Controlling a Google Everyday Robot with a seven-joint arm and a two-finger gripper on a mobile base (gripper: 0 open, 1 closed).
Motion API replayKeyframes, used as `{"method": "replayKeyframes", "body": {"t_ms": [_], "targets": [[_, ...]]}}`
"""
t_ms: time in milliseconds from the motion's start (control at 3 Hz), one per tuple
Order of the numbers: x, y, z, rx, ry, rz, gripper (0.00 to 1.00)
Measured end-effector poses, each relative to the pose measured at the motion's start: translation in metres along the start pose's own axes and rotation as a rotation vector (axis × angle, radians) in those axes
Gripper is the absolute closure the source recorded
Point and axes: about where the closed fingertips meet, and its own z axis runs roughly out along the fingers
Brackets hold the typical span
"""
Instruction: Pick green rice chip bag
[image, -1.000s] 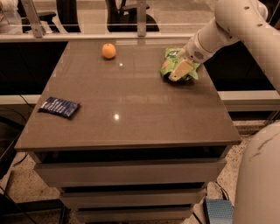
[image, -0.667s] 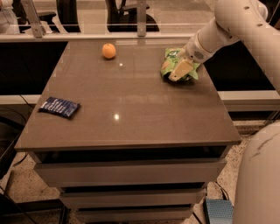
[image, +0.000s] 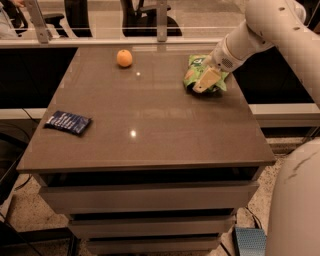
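my gripper (image: 204, 80): lowered onto the green rice chip bag (image: 192, 69), touching its top
my jaws: I can't make out wide or closed
green rice chip bag: far right of the table (image: 150, 112), under me
orange (image: 124, 58): far side, well apart
dark blue packet (image: 67, 122): left edge

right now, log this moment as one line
end effector: at green rice chip bag, table far right | orange: far left | blue packet: near left
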Motion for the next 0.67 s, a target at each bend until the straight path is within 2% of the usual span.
{"method": "replayKeyframes", "body": {"t_ms": [333, 667], "targets": [[-0.0047, -0.0102, 0.008, -0.007, -0.013, 0.002, 0.11], [-0.0106, -0.0196, 0.0125, -0.007, -0.026, 0.013, 0.34]]}}
